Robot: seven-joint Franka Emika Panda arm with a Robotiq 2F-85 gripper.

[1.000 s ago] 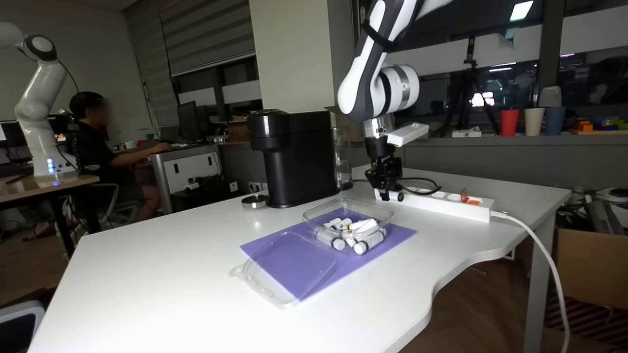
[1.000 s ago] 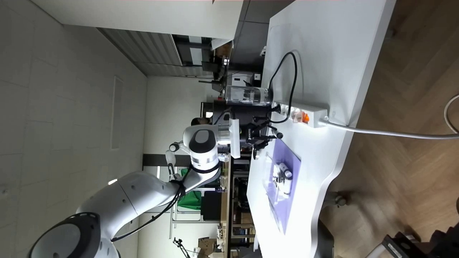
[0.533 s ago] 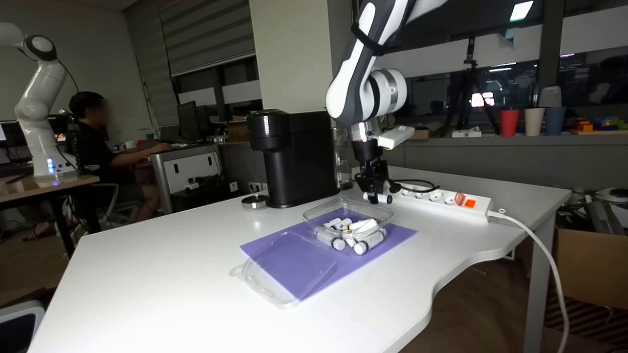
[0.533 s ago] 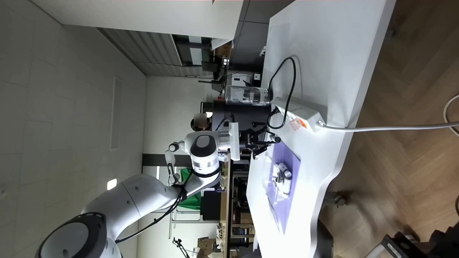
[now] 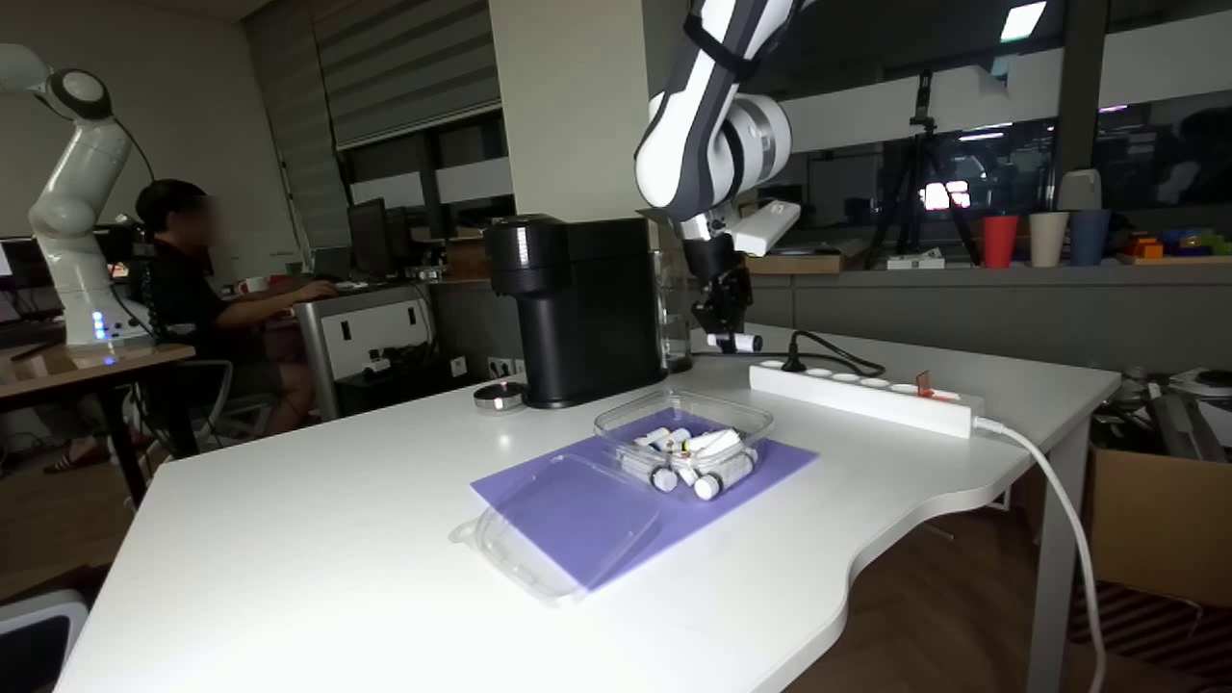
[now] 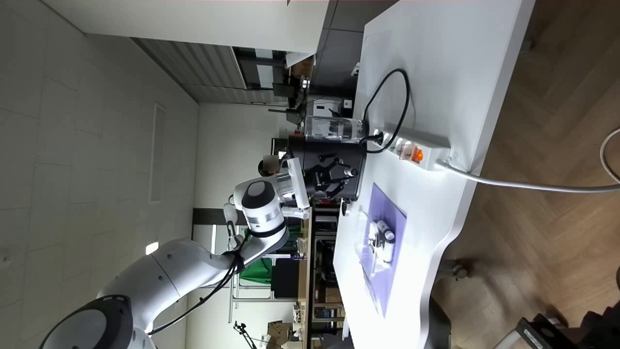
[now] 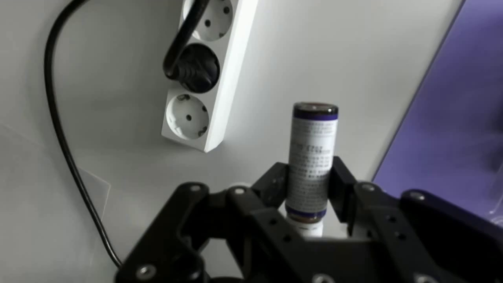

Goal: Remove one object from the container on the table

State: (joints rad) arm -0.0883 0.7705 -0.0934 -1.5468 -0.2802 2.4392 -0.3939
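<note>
wrist view | bottle label [image 7: 311,161] | dark print on white | too blurred to read

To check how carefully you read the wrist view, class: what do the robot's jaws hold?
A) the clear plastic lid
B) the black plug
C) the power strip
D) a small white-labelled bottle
D: in the wrist view, the jaws grip the small white-labelled bottle from both sides.

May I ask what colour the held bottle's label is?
White label with bluish-purple bands, clearest in the wrist view.
</note>
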